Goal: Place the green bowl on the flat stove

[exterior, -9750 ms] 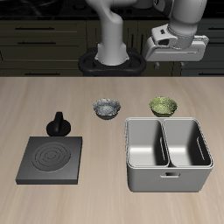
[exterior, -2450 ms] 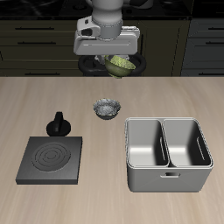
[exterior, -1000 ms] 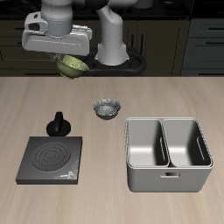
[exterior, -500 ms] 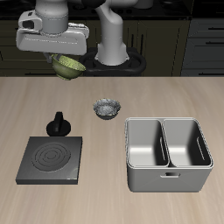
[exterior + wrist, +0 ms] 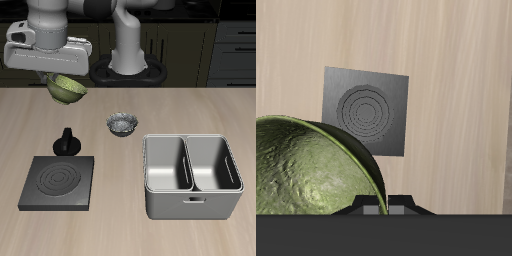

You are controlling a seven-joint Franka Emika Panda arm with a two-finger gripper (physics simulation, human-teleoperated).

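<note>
Green bowl (image 5: 67, 88) aloft behind flat stove (image 5: 59, 182), basin (image 5: 192, 175) beside

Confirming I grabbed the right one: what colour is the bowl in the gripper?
Olive green with a mottled inside: the green bowl, clearest in the wrist view.

The exterior camera looks from the front and above across the whole table (image 5: 130, 235), facing the robot's base at the far edge. The wrist camera looks straight down from high up, its frame's lower left filled by the green bowl (image 5: 306, 165) very near the lens. Both views share the flat stove (image 5: 60, 182) (image 5: 366, 112) and the wood around it.
</note>
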